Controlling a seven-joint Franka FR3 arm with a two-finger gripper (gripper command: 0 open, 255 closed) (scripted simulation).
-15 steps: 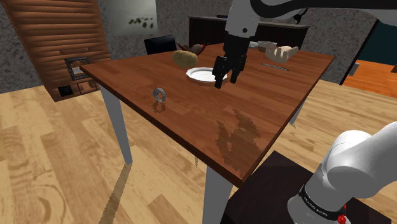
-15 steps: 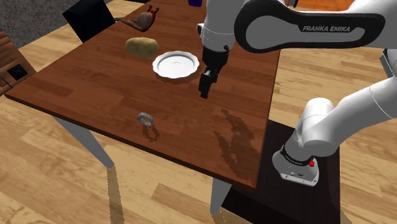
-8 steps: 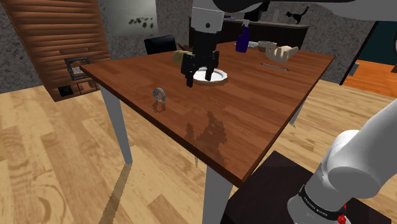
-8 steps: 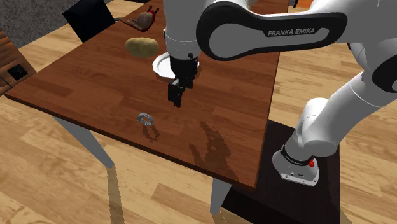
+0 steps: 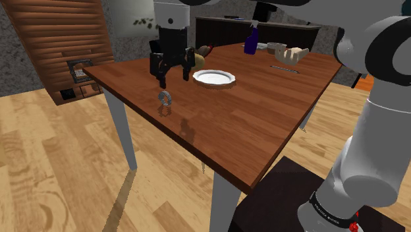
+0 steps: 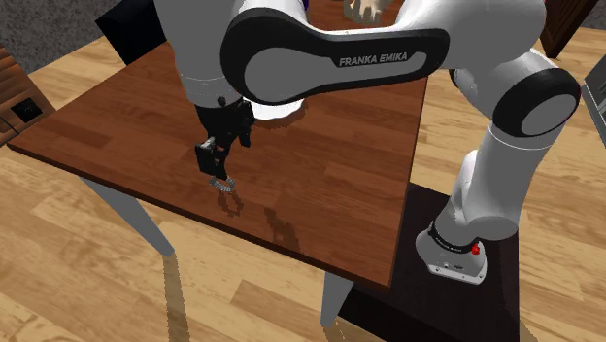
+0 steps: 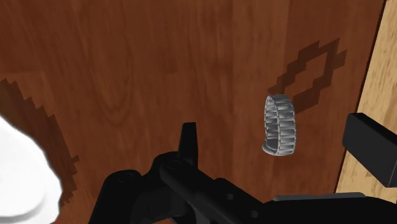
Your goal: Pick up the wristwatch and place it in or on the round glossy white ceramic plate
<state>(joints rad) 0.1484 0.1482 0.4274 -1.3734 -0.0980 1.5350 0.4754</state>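
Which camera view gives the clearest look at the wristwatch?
The wrist view: the wristwatch stands close and unobstructed, its grey links plain. The shoulder and second exterior views show it as a small grey ring on the table.

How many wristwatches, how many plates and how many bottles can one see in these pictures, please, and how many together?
wristwatch: 1
white plate: 1
blue bottle: 1
Total: 3
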